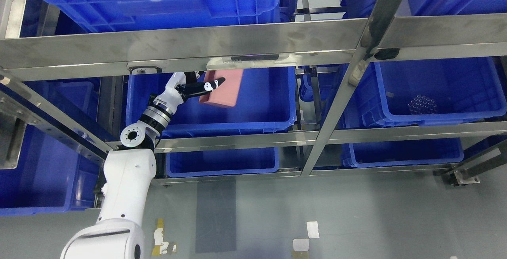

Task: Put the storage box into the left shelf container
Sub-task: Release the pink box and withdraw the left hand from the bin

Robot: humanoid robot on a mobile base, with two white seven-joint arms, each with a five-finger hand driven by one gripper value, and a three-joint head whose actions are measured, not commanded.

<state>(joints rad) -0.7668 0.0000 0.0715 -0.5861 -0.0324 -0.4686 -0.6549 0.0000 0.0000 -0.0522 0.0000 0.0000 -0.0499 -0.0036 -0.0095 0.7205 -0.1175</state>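
Over the big blue plastic bin (253, 120), my left hand (198, 88) held the flat pink box (223, 88), which could slip from my thin grip.

My left hand (197, 87) reaches into the blue bin (253, 112), fingers (212, 84) clasping the pink box (225, 88) above it.

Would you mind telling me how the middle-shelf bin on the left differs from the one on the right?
The left bin has the left hand holding a pink storage box over it; the right bin holds only a small cluster of clear items. Both are blue plastic bins.
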